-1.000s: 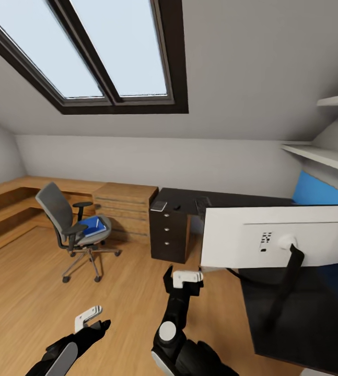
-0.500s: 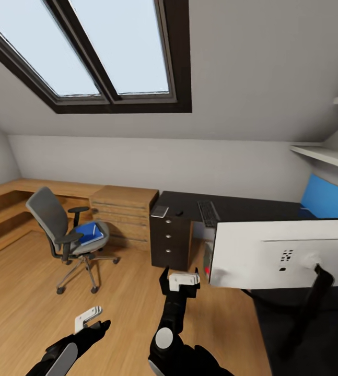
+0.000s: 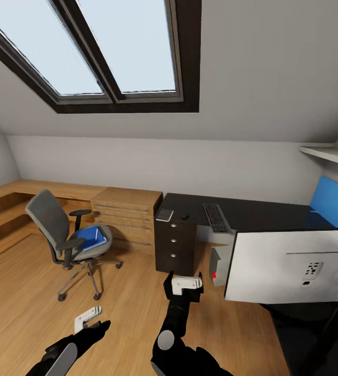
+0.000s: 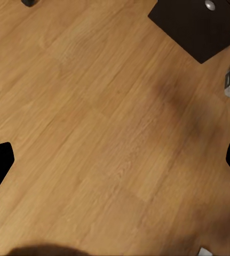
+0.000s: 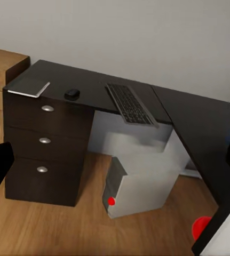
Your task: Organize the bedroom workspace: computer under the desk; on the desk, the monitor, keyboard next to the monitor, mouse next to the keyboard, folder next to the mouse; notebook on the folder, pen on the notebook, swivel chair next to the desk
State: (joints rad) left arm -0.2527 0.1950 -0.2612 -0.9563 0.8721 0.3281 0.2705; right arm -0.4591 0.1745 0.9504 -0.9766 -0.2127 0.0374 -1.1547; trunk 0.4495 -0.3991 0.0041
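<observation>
The swivel chair (image 3: 59, 230) stands on the floor left of the desk (image 3: 257, 215), with the blue folder (image 3: 92, 237) on its seat. On the black desktop lie the grey notebook (image 3: 164, 214) (image 5: 27, 86), the mouse (image 3: 184, 215) (image 5: 72, 94) and the keyboard (image 3: 216, 217) (image 5: 129, 104). The computer (image 3: 220, 265) (image 5: 141, 184) sits under the desk. The monitor (image 3: 294, 266) shows its white back at the near right. My left gripper (image 3: 93, 324) and right gripper (image 3: 185, 284) hang open and empty over the floor. The pen lies on the blue folder.
A light wooden drawer chest (image 3: 129, 211) stands between chair and desk, joined to a low wooden bench (image 3: 12, 190) along the wall. The dark drawer unit (image 3: 175, 245) (image 4: 200, 26) ends the desk. Wood floor (image 3: 127, 308) lies open ahead. Wall shelves (image 3: 330, 154) hang at the right.
The camera has shifted, so the monitor sits further right in the picture and more of the keyboard and computer has come into view. Both arms hold the same pose.
</observation>
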